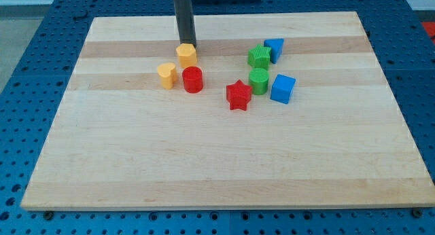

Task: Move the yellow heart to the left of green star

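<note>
Yellow heart [166,75] sits on the wooden counter [204,167], left of centre in the view, well apart from the green star [259,56] and to its left, slightly nearer the view's bottom.

Nearest the view's bottom: red star [238,95], with the blue cube [283,88] to its right. Next row up: green cylinder [259,80], just beside both the red star and the blue cube; red cylinder [193,79], just right of the yellow heart, close or touching.

Further up: the green star, directly above the green cylinder, with a blue block [274,49] against its upper right; shape unclear, perhaps a triangle. Yellow hexagon [187,55] lies above and between the heart and the red cylinder.

End effector: a straight dark rod, so spread or pinched cannot be told. My tip [187,44] rests at the hexagon's far edge, apart from the heart.
</note>
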`<state>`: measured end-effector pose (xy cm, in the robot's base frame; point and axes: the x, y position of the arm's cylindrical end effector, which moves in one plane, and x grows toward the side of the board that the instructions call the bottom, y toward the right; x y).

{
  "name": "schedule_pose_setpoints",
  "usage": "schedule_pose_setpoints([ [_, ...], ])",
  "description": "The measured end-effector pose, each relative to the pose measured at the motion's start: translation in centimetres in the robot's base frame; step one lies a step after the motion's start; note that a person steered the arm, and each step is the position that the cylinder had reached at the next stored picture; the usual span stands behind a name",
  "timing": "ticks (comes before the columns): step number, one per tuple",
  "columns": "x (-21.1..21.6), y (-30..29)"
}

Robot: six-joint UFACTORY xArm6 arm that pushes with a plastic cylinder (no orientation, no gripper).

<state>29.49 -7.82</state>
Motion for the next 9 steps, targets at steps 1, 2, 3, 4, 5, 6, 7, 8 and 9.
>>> schedule_pose_setpoints([
  [1,0.3,0.0],
  [2,0.8,0.0],
  [3,1.0,-1.2],
  [4,1.0,-3.9],
  [5,2.7,-5.8],
  [6,4.8,-6.0],
  [7,5.8,-6.0],
  [8,7.0,-5.9],
  [9,7.1,-6.3],
])
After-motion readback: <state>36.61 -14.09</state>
